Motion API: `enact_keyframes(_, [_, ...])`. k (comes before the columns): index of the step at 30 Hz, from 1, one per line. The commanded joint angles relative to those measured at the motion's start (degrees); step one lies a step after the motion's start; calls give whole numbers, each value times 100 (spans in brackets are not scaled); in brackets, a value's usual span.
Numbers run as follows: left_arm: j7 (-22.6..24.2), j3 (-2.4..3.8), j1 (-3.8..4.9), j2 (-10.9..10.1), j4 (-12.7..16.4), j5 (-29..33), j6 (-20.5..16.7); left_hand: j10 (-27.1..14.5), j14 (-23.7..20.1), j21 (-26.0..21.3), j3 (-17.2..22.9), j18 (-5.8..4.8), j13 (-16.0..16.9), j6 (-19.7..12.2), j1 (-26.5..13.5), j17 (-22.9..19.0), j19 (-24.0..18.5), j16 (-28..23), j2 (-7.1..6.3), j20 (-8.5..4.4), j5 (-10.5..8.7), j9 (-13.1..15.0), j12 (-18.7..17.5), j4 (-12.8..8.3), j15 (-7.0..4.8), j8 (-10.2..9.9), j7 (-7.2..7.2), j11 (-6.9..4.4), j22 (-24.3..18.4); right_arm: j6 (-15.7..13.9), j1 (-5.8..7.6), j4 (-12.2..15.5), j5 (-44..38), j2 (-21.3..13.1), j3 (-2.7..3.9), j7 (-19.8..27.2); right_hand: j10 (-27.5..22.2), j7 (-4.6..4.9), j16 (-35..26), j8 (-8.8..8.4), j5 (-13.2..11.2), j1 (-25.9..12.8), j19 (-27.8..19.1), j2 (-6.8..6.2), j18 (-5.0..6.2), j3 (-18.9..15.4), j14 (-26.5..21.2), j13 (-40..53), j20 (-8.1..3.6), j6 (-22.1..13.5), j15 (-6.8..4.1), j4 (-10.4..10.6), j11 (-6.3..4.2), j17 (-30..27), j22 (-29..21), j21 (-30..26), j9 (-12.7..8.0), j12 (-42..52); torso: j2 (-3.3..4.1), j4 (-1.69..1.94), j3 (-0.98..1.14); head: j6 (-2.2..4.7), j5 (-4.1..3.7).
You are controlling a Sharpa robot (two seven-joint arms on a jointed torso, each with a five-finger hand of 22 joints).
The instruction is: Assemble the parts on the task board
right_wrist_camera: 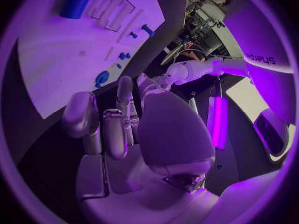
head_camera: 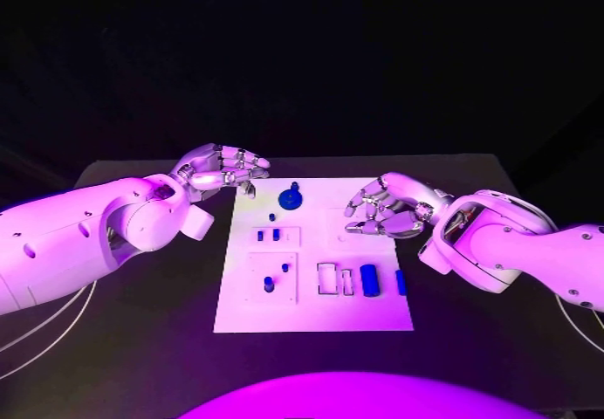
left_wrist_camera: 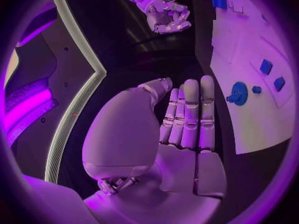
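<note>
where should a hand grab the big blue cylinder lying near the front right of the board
Judging by its pose, grip the blue cylinder across its middle, coming straight down from above. It lies flat, long sides exposed, though white pieces sit close alongside. The right hand is nearer.

Left hand [head_camera: 223,168] and right hand [head_camera: 387,208] hover, fingers curled, holding nothing.
</note>
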Motion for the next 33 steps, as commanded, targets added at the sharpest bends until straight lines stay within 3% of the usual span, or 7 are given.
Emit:
enact_keyframes(1, [78, -1, 0, -6, 21, 44, 67, -53, -18, -38, -2, 83, 9, -42, -44, 6, 35, 21, 36, 19, 22, -6, 20, 42, 19, -3, -12, -1, -6, 123, -7, 135, 495, -249, -29, -625, 427, -51, 210, 256, 9, -232, 106, 26, -83, -113, 395, 2212, -29, -90, -21, 10, -76, 469, 246, 319, 240, 1676, -21, -40, -12, -35, -178])
enact_keyframes(5, [142, -3, -8, -14, 21, 45, 97, -82, -43, -119, -103, 80, 12, -77, -191, 19, 26, 15, -52, 42, 33, -7, 20, 175, 39, -7, -10, 10, -58, 96, -12, 241, 574, -549, -65, -927, 1192, -43, 399, 533, 11, -437, 216, 95, -148, -331, 468, 4580, -15, -264, -22, 17, -95, 913, 492, 656, 525, 3237, -41, -50, -14, -60, -255])
enact_keyframes(9, [180, -4, -21, -24, 28, 45, 89, -85, -46, -129, -113, 80, 13, -80, -203, 21, 26, 14, -60, 44, 34, -7, 21, 188, 40, -7, -11, 12, -65, 125, -74, 312, 467, -727, -89, -1279, 1493, -34, 480, 603, 6, -574, 280, 119, -181, -528, 504, 5300, -5, -361, -8, 28, -69, 1126, 621, 842, 613, 3663, -55, -55, -27, -83, -310])
enact_keyframes(19, [194, -5, -43, -50, 52, 46, 79, -86, -48, -137, -117, 80, 14, -81, -207, 22, 26, 14, -59, 45, 36, -6, 22, 198, 41, -6, -11, 11, -70, 328, -371, 341, 87, -659, -127, -2145, 1582, -26, 572, 537, 7, -837, 368, 143, -227, -819, 555, 5506, 7, -361, 5, 42, -58, 1405, 777, 1084, 606, 3773, -55, -48, -34, -99, -331])
enact_keyframes(26, [193, -5, -46, -55, 58, 49, 97, -85, -50, -145, -114, 81, 15, -80, -203, 23, 28, 13, -49, 46, 40, -5, 24, 205, 40, -3, -13, 9, -76, 408, -555, 304, 6, -380, -141, -2427, 1624, -23, 589, 507, 14, -884, 391, 155, -240, -899, 565, 5585, 10, -364, 8, 28, -55, 1458, 820, 1152, 601, 3817, -47, -43, -28, -95, -270])
enact_keyframes(33, [179, -5, -47, -54, 62, 52, 108, -85, -50, -145, -114, 81, 15, -80, -203, 23, 28, 13, -49, 46, 40, -5, 24, 205, 40, -3, -13, 9, -76, 486, -637, 265, -47, -198, -143, -2611, 1598, -11, 587, 473, 13, -839, 382, 137, -236, -932, 563, 5545, 14, -394, 15, 19, -45, 1452, 814, 1131, 592, 3791, -53, -59, -32, -116, -258])
